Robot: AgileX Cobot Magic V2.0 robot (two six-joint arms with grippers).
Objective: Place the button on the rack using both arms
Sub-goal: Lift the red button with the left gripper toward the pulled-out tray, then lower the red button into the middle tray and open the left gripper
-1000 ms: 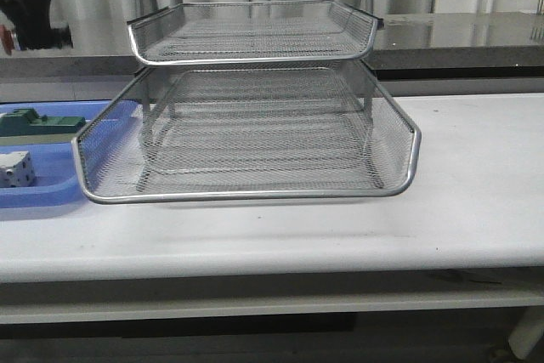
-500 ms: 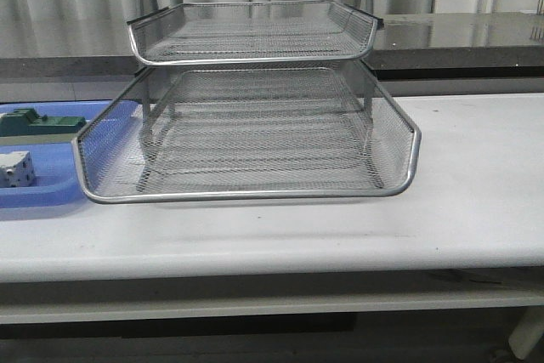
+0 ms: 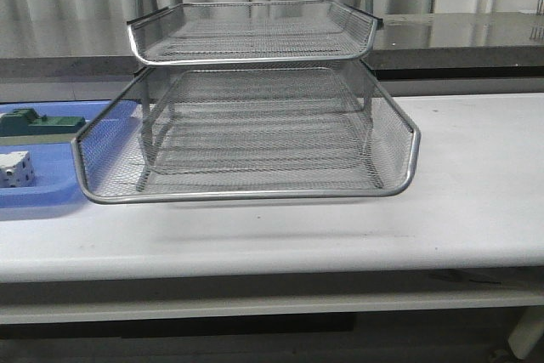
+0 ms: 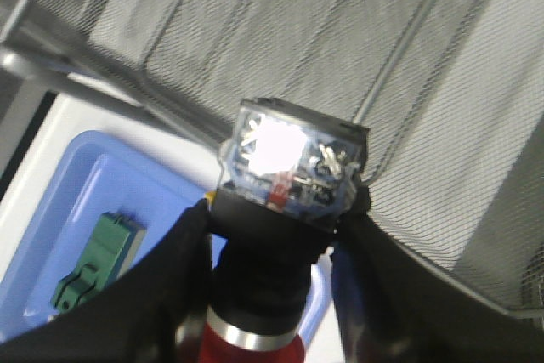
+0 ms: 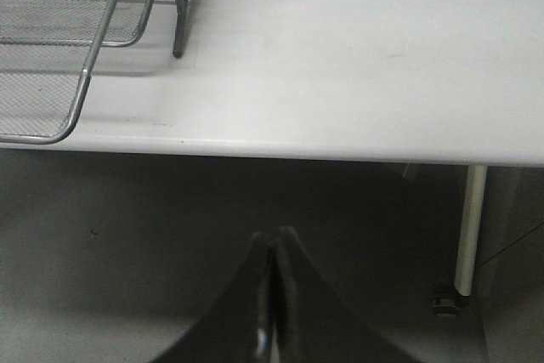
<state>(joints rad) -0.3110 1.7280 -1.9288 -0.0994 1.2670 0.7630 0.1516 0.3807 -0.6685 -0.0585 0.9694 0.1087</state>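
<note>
Two arms, one button held high over the tray

Both tools are out of the front view. The left tool (image 4: pixel 272 295) is clamped on the button (image 4: pixel 285 210), its fingers (image 4: pixel 374 286) pressing the black collar from either side, red cap toward the wrist and clear contact block pointing away. In the left wrist view the button sits over the edge of the blue tray (image 4: pixel 76 201), with the rack (image 3: pixel 246 125) mesh just beyond it. The right tool (image 5: pixel 272 295) has its fingers pressed together on nothing, hanging off the near edge of the tabletop (image 5: pixel 357 57), right of the rack.

Risks, as I judge them: the grip is only on the round collar, so the button could twist or slip if the block catches the rack's chrome rim on the way in. The wire mesh gives an uneven floor, so a release from height could let the button tip or roll. The green block (image 4: pixel 89 261) lies below in the tray and could be struck if the button drops now.

Against the earliest front frame, only the left tool with the button has left the view: rack, tray and its white cube (image 3: pixel 15 169) sit unchanged.
</note>
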